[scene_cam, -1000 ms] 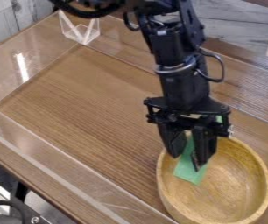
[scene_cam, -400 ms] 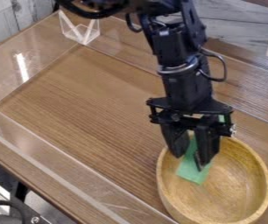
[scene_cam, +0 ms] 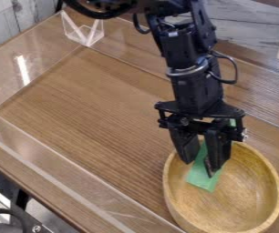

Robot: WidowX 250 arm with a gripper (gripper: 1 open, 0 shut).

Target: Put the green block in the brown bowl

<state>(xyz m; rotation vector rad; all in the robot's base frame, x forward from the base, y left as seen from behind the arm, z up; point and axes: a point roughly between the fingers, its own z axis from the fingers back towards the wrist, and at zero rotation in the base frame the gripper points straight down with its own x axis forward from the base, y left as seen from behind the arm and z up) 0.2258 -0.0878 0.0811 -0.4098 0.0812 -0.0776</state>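
With the arm reaching down from the top of my view, the gripper (scene_cam: 204,164) is over the brown bowl (scene_cam: 222,211), which sits at 5 o'clock on the table (scene_cam: 75,118). Fingers are not fully shut; they appear closed on the green block. Green block (scene_cam: 201,183) is in the bowl, toward its 11 o'clock side, held between the fingers and partly hidden by them. Clear container (scene_cam: 84,30) at 11 o'clock, near the table's far edge.
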